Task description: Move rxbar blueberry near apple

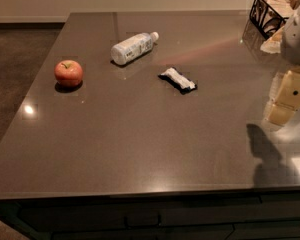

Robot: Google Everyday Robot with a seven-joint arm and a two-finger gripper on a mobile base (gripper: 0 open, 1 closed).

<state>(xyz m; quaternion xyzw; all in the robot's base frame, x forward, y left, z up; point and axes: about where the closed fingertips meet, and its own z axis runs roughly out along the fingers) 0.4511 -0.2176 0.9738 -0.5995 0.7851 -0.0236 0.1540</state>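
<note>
1. The rxbar blueberry [178, 80] is lying flat near the middle of the table [140, 149], white patch facing up.
2. The apple [68, 73] is sitting well to its left, stem up.
3. A white bottle [132, 47] is lying on its side behind and between them.
4. The gripper [285, 101] is hanging at the table's right side, well apart from the bar, seemingly holding nothing. I cannot tell whether it is released or clenched.

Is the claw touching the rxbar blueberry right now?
Apart. The camera view shows the claw near the right edge of the table, with a wide stretch of its surface plainly between the claw and the rxbar blueberry.
</note>
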